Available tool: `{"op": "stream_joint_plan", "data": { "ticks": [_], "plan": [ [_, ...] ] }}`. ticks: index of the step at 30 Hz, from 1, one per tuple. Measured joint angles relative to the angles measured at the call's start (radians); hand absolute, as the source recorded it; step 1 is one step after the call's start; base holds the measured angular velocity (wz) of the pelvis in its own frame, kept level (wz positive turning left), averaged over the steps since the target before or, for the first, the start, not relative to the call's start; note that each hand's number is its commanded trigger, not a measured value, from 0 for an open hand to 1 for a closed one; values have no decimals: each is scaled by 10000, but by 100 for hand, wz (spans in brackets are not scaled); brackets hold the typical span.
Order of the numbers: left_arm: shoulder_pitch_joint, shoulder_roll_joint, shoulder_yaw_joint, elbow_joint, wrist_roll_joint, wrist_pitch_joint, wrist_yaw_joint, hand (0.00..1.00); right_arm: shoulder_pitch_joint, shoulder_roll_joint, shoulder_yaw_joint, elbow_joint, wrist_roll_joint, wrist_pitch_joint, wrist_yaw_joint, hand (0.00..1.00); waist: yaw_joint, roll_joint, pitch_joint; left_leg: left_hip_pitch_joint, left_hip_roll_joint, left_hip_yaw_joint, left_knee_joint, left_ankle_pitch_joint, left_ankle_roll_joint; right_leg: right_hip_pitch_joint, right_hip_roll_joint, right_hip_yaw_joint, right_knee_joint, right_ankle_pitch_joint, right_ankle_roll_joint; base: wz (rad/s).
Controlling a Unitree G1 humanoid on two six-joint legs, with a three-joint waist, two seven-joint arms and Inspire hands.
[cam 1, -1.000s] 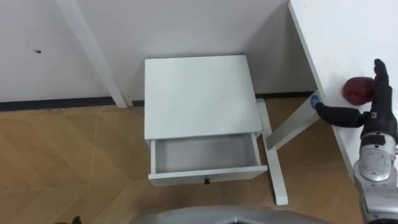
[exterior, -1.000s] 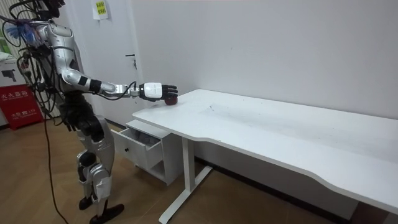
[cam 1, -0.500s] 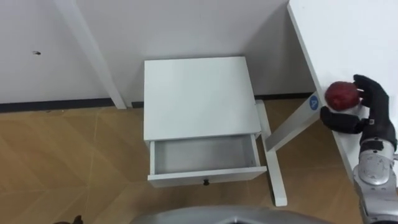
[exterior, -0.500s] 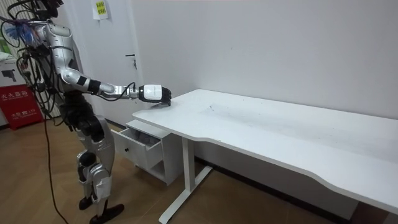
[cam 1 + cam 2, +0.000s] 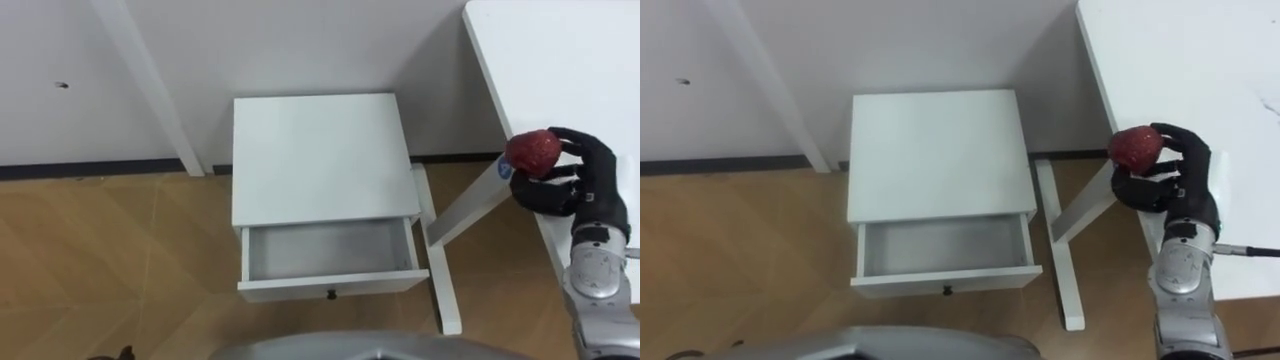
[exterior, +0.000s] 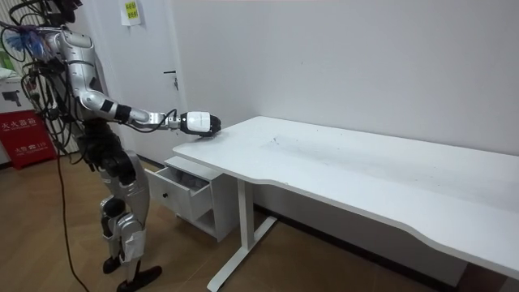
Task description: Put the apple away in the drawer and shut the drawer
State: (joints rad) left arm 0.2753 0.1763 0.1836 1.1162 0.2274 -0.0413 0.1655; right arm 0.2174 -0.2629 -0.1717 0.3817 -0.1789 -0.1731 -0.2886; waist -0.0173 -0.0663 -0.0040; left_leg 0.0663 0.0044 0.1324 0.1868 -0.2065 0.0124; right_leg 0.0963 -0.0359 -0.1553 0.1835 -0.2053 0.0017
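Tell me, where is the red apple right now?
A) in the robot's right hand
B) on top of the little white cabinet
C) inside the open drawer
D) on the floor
A: the right hand has its fingers curled round the apple at the corner of the desk, and the drawer stands open off to the left of it.

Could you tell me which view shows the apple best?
The left eye view: the apple is plain, gripped by the right robot hand. The right eye view matches; in the room view the robot hand hides it.
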Motion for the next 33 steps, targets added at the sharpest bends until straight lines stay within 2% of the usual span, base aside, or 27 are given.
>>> {"op": "stream_joint_plan", "data": {
  "ticks": [6,10,16,19,24,28,33],
  "plan": [
    [2,-1,4,19,9,-6,-9,0,-28,32,169,-4,-122,-48,93,100,28,39,24,-8,4,-5,-39,0,0,4,9,52,-5,0,0,0],
    [-60,-16,-41,10,25,-7,-17,0,-42,93,394,-290,-873,11,308,100,60,49,21,-130,8,4,-23,-1,-2,-120,13,67,22,0,-1,-1],
    [-218,-37,-329,-201,413,-96,-49,0,-106,117,1410,-1073,-1607,5,1001,100,503,72,41,-292,3,19,18,3,1,-257,16,109,15,16,-20,0],
    [-231,-37,-437,-291,459,-110,-51,0,-125,199,1977,-1526,-1937,-1,1401,100,566,97,56,-384,-8,-62,27,4,1,-268,7,-21,3,16,-20,11],
    [-414,-38,-735,-291,475,-110,-194,0,-253,241,2831,-1629,-2282,7,1836,100,1013,136,84,-389,-11,-207,28,5,0,-247,-1,-162,-11,16,-19,8],
    [-460,-83,-918,-255,484,-108,-304,0,-341,261,3426,-1610,-2413,16,2362,100,1069,132,93,-400,-22,-393,32,7,3,-90,-52,-414,-169,20,-12,14],
    [-451,-80,-926,-249,483,-85,-378,0,-351,265,3711,-1609,-2409,141,2806,100,1080,135,101,-479,-105,-519,31,36,29,-90,-89,-611,-167,19,-10,12]
  ]
}}
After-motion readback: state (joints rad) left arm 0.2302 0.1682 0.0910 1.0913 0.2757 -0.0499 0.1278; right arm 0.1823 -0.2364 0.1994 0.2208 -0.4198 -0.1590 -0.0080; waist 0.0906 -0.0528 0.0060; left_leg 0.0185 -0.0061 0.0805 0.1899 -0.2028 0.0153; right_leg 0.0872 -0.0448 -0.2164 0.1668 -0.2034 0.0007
